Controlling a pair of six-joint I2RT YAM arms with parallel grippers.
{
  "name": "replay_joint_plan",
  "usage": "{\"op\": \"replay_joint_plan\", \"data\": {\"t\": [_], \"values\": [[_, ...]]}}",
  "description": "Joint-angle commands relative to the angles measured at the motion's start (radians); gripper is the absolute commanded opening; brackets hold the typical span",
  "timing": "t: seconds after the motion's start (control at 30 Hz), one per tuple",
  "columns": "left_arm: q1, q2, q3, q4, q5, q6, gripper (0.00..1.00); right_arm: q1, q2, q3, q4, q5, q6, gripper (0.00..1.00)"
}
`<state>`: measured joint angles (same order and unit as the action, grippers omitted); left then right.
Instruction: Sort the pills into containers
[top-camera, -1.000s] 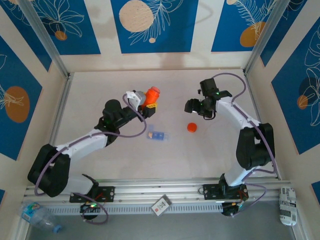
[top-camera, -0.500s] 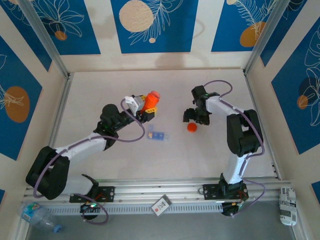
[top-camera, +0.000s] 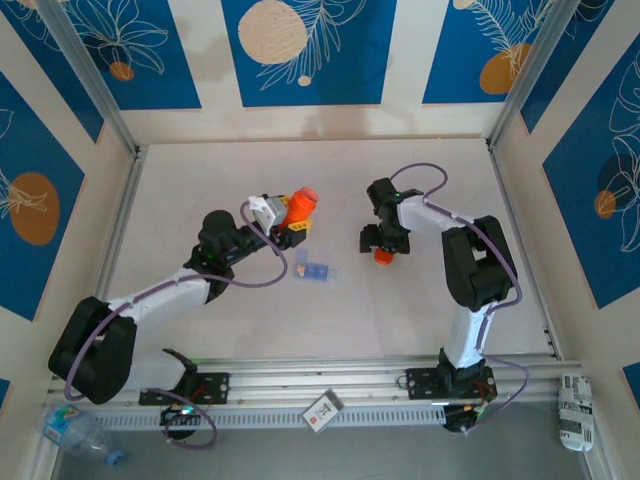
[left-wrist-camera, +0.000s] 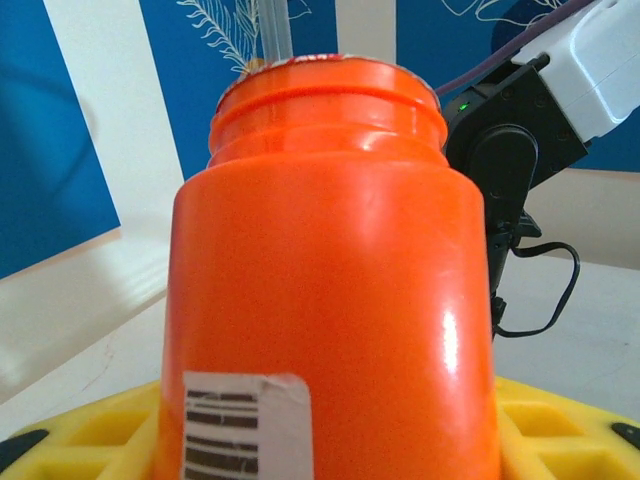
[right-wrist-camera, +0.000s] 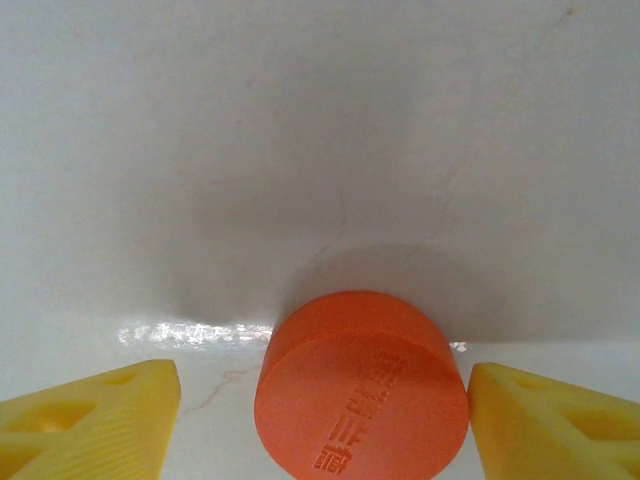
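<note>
My left gripper (top-camera: 293, 224) is shut on an orange bottle (top-camera: 299, 207), held uncapped and tilted above the table. The left wrist view has the bottle (left-wrist-camera: 330, 250) close up, its white barcode label low and my yellow fingers (left-wrist-camera: 80, 440) on either side. An orange cap (top-camera: 383, 257) lies flat on the table. My right gripper (top-camera: 382, 248) stands over it, open. In the right wrist view the cap (right-wrist-camera: 365, 390) sits between the yellow fingertips (right-wrist-camera: 90, 420), nearer the right one, with a gap on the left. The pale-blue containers (top-camera: 316, 270) lie between the arms. The pills are out of view.
Tall blue and cream walls (top-camera: 130, 200) ring the white table. Past the near rail lie a plastic water bottle (top-camera: 75, 430), a small card (top-camera: 322, 410) and a white packet (top-camera: 575, 410). The right arm (left-wrist-camera: 520, 130) shows behind the orange bottle.
My right gripper has swung left and come down over the orange cap, its jaws narrowing a little. The left arm has shifted slightly with the bottle.
</note>
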<state>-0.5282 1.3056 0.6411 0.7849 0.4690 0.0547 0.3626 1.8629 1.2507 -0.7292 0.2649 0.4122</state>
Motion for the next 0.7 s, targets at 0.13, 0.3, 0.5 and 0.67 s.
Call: {"op": "replay_joint_plan", "data": {"t": [0.13,0.3,0.5,0.67], "values": [[0.013,-0.021,-0.011,0.028,0.034,-0.007,0.0,0.005,0.02,-0.038,-0.006,0.015,0.0,0.69],[0.012,-0.02,-0.015,0.031,0.035,-0.01,0.0,0.005,0.021,-0.064,0.01,0.011,0.004,0.67],[0.014,-0.017,-0.018,0.037,0.031,-0.012,0.0,0.007,0.015,-0.077,0.017,0.004,0.001,0.49],[0.014,-0.004,-0.02,0.048,0.028,-0.01,0.0,0.007,-0.021,-0.043,-0.001,-0.021,-0.006,0.4]]}}
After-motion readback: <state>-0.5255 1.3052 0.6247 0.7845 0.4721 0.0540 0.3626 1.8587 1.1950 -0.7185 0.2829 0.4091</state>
